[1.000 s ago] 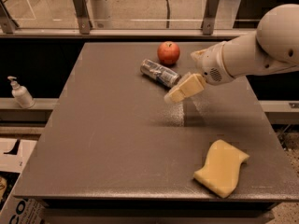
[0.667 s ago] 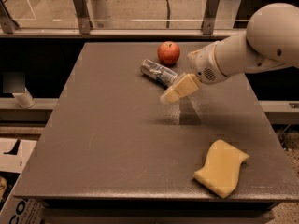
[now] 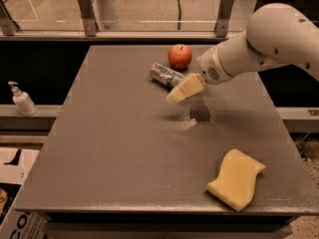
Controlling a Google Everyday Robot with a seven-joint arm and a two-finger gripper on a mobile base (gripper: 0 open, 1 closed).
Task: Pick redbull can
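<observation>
The redbull can (image 3: 166, 75) lies on its side on the grey table (image 3: 114, 148), silver with dark patches, just left of and in front of a red apple (image 3: 179, 56). My gripper (image 3: 174, 96) hangs above the table on the white arm that comes in from the right. Its cream-coloured fingers (image 3: 185, 88) point down and left, and their tips are just in front of the can's right end. The gripper holds nothing that I can see.
A yellow sponge (image 3: 236, 179) lies near the table's front right corner. A soap dispenser bottle (image 3: 21, 99) stands on a ledge to the left of the table. A glass railing with metal posts (image 3: 87, 10) runs behind the table.
The arm and gripper have shifted a little to the left and toward the can. The can, apple and sponge have not moved.
</observation>
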